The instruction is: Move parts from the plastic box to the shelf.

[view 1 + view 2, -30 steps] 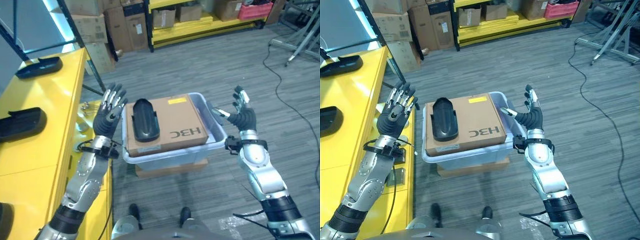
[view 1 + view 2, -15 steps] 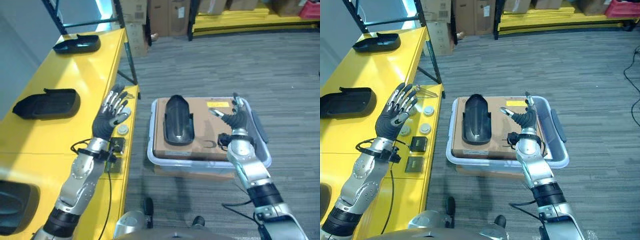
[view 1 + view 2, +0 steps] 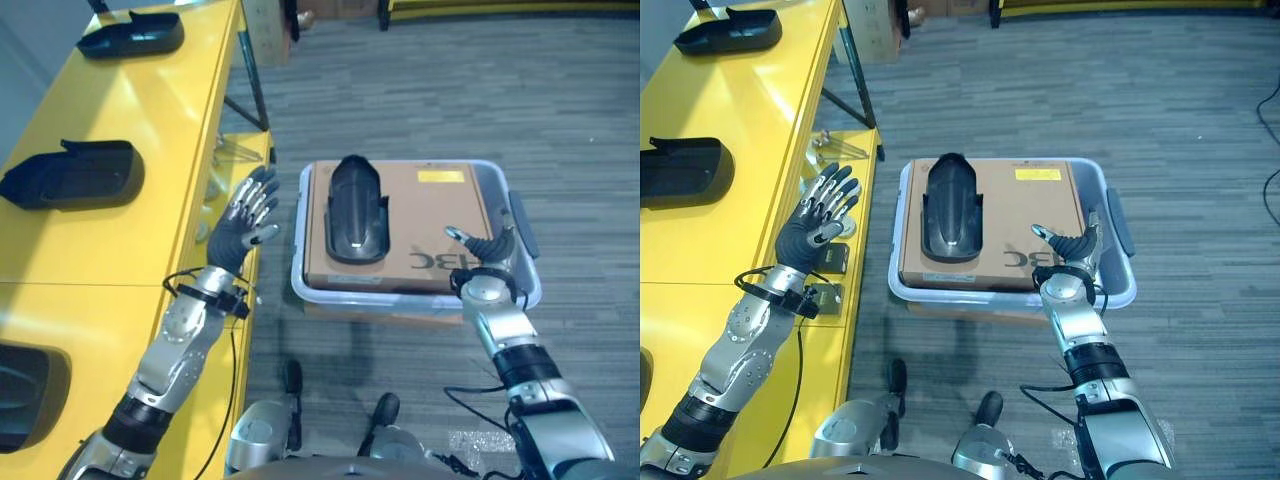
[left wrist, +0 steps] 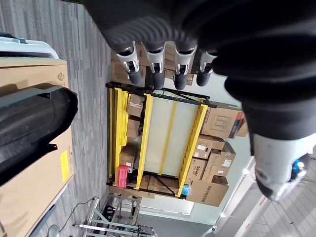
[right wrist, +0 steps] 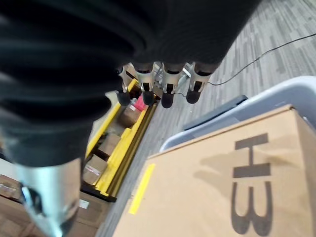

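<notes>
— Parts first: where are they, from the head camera?
— One black part [image 3: 357,210] lies on a cardboard box [image 3: 420,225] inside the plastic box [image 3: 520,290] on the floor. Three more black parts [image 3: 75,175] rest on the yellow shelf [image 3: 130,240] at the left.
— And the hands?
— The left hand [image 3: 812,228] hovers beside the shelf edge, fingers spread straight. The right hand [image 3: 1072,258] is over the box's near right corner, fingers extended.
— The wrist cameras?
— Left wrist: straight fingers [image 4: 155,69], holding nothing. Right wrist: straight fingers [image 5: 165,86] above the cardboard.
</notes>
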Robot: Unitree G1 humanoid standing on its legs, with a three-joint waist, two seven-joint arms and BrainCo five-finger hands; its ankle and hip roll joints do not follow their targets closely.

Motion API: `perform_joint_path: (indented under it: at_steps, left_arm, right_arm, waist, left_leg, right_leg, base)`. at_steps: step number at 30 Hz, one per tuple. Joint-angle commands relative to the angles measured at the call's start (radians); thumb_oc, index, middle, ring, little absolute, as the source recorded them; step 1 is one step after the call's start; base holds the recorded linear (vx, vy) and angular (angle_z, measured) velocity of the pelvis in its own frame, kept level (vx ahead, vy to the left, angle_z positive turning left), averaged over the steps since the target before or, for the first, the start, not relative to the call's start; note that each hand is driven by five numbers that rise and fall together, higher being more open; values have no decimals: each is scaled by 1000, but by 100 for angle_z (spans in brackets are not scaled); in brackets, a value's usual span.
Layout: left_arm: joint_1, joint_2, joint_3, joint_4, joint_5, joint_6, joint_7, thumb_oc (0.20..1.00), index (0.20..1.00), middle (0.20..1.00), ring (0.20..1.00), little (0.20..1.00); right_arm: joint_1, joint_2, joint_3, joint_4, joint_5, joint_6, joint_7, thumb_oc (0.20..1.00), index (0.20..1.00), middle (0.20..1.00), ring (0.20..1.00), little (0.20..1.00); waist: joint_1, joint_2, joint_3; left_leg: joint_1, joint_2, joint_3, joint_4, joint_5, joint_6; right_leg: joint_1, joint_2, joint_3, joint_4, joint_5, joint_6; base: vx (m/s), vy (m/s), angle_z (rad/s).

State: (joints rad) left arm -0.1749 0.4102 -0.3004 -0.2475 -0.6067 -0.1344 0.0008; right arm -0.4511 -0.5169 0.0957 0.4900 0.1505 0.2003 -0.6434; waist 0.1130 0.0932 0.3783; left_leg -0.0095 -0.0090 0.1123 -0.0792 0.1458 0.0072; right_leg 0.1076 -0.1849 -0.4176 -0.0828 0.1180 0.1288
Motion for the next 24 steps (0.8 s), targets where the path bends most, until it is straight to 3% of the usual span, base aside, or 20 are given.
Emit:
perform_joint_path:
  at_steps: [1,12,24]
  left_arm:
    - [-71,-20,-14,-22,6,-92,20,1000,1000,1000,1000,1000]
    - [-142,-20,-24,13,22,-134,45,1000,1000,1000,1000,1000]
    - [-160,-21,-31,35,39,-143,69,1000,1000,1000,1000,1000]
  right_arm:
    - [-107,-69,26,-57,-20,-52,-45,1000,1000,1000,1000,1000]
    - [-265,-75,68,4,22,-69,-39,1000,1000,1000,1000,1000]
    - [-269,-38,105,15,12,-44,-5,1000,1000,1000,1000,1000]
  waist:
    - [43,6,-1]
    - [77,11,97]
    - [86,0,115]
  left_leg:
    - [8,22,-62,32,-85,-41]
    - [-65,4,-98,73,-82,-26]
    - [-71,2,-103,67,-81,-20]
  right_leg:
    - [-9,-5,-24,66,-84,4]
    - [-71,-25,-28,123,-96,6]
    - [-84,-33,-29,133,-93,17]
  base:
    - [-102,59,25]
    - [-66,32,8]
    - [0,8,2]
